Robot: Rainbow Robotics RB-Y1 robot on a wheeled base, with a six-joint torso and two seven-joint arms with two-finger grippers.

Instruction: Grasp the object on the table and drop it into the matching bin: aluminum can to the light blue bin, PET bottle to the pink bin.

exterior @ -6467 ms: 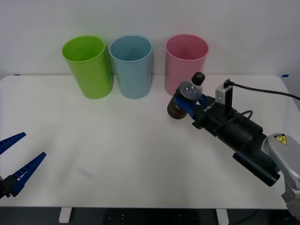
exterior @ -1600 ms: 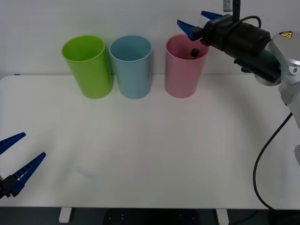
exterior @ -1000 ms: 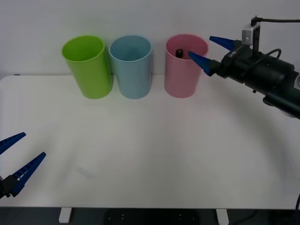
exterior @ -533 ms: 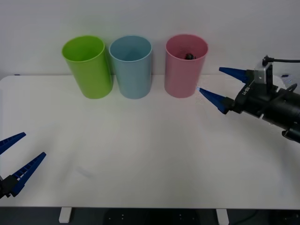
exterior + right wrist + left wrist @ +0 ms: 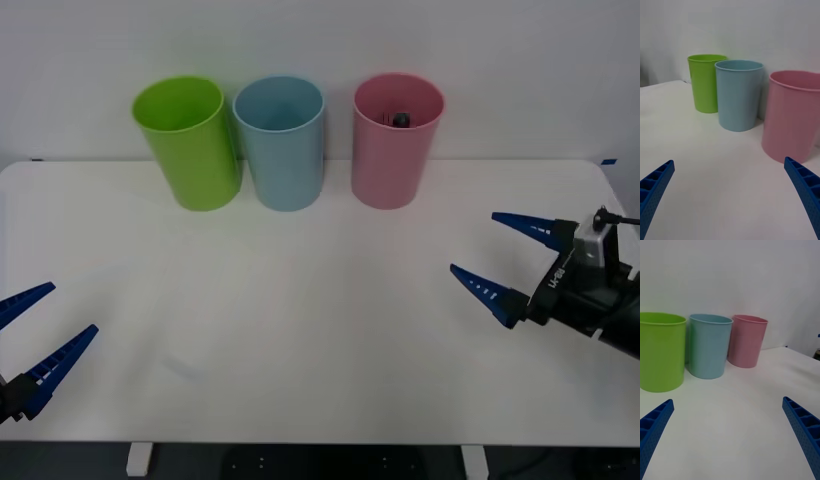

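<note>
— Resting where, the PET bottle (image 5: 401,120)?
— Lay inside the pink bin (image 5: 396,150), black cap just visible below the rim.
— And the right gripper (image 5: 510,263)?
— Hovered over the table (image 5: 300,300), well right of the pink bin, fingers spread wide, holding nothing.
— Left gripper (image 5: 30,335)?
— Parked far left of the pink bin, likewise wide open and empty.

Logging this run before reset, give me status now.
Right tool open, high over white table, right side. Left tool open, parked near left edge. Small black-capped bottle inside tall pink plastic bin. Nothing in the way.
</note>
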